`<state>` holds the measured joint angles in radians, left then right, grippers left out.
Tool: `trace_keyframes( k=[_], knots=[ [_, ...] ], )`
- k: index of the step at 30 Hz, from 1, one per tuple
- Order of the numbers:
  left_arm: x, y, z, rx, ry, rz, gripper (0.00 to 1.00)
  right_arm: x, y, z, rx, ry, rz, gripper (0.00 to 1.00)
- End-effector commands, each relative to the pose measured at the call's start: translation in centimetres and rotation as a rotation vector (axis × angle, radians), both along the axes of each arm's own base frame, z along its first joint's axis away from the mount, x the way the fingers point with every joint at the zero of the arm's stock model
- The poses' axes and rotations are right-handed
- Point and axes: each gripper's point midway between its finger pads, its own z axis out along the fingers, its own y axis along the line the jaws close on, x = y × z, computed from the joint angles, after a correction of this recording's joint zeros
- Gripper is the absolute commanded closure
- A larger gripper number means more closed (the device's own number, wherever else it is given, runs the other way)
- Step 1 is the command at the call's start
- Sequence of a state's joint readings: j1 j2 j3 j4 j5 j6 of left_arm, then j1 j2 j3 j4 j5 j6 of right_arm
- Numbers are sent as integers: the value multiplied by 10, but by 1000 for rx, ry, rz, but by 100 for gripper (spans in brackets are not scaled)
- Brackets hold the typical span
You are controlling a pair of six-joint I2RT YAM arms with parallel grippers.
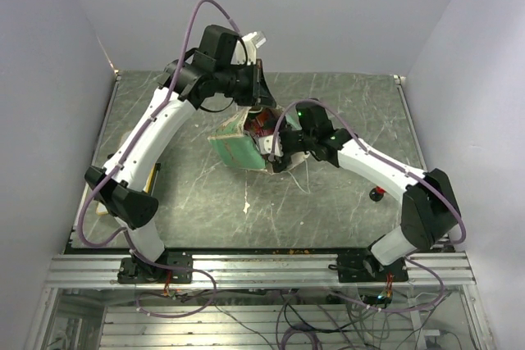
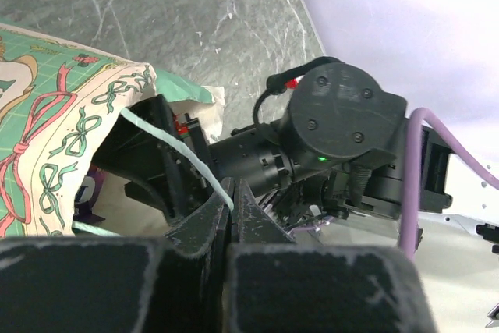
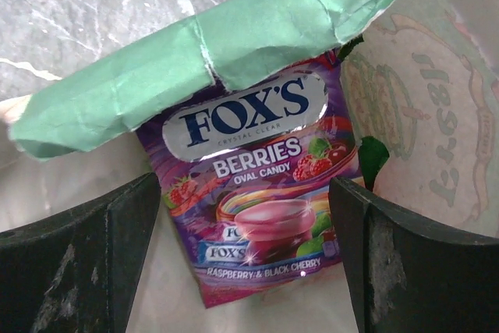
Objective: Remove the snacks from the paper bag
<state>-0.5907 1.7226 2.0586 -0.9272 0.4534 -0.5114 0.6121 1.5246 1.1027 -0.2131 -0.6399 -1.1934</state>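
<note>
Packet print: legible at right wrist | right jaws spread | left jaws pinch handle

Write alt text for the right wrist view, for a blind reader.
A purple Fox's Berries candy packet lies flat between the black fingers of the open right pincer, its top tucked under the crumpled mint-green rim of the paper bag. The bag's pale inside wall fills the right side; grey marbled table shows above.
</note>
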Motion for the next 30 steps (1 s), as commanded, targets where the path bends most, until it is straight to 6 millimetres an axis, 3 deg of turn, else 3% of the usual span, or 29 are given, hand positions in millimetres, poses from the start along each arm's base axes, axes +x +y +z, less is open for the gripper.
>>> trace_keyframes(
  k=[1, 11, 22, 26, 30],
  knots=[
    [-4, -5, 16, -28, -38, -61, 93, 20, 14, 11, 11, -96, 36, 10],
    [-4, -7, 17, -16, -50, -92, 93, 39, 30, 5, -7, -78, 96, 8],
    [-3, 4, 20, 15, -79, -64, 93, 43, 26, -40, -55, -45, 75, 15],
    [-3, 6, 20, 21, -84, -50, 93, 46, 23, -46, -88, -45, 64, 31],
    [-1, 9, 20, 17, -86, -31, 93, 42, 21, -44, -75, -53, 56, 58]
  ],
)
